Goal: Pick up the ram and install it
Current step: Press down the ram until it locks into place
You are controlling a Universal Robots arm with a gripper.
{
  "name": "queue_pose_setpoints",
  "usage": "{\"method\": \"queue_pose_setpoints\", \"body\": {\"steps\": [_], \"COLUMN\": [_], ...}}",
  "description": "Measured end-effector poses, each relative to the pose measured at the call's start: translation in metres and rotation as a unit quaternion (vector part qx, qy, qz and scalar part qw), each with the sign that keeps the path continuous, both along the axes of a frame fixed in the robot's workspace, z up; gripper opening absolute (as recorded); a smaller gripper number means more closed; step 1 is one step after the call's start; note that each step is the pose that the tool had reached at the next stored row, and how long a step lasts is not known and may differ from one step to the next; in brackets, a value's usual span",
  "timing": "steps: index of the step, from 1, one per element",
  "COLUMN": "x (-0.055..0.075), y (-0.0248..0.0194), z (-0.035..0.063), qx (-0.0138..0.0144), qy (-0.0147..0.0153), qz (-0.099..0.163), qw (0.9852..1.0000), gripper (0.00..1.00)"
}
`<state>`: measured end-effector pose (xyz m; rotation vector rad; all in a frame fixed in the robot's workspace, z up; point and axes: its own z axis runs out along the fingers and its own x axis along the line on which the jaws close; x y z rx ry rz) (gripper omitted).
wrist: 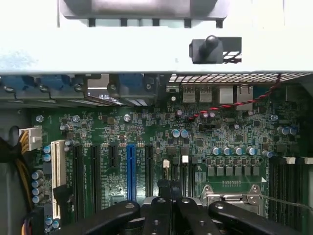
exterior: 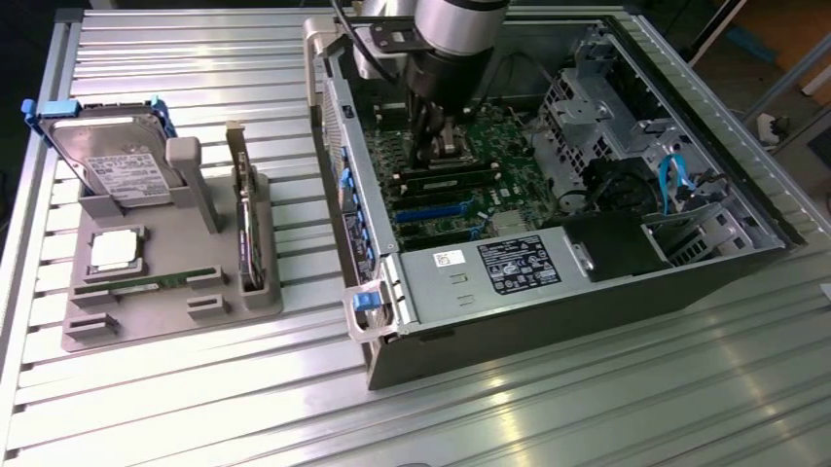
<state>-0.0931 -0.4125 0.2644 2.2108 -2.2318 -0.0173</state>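
One arm's gripper [wrist: 171, 196] hangs pinched tight and empty inside our computer case [exterior: 727, 263], over the motherboard [wrist: 146, 132]; one ram [exterior: 130, 284] stick lies flat in the grey holder [exterior: 91, 336] outside; another has already been picked up and set in a motherboard slot, we judge.

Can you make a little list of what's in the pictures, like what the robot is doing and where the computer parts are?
robot arm: reaching down into the open computer case
fingers: shut, just above the motherboard
held: nothing
ram: one stick in a motherboard slot, another thin green one lying in the grey holder, on the exterior view's left
hard drive: standing in the same holder
expansion card: on edge in the holder, beside the hard drive
blue slot: on the motherboard, nothing in it
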Motion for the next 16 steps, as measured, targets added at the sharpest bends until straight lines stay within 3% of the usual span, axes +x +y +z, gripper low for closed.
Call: {"method": "queue_pose_setpoints", "body": {"steps": [9,16], "x": [0.001,0.001], "y": [0.0,0.0002], "z": [0.0163,0.0297], "qx": [-0.0021,-0.0053], "qy": [0.0002,0.0002], "qz": [0.0,0.0], "qw": [1.0,1.0], "gripper": [0.11,0.11]}}
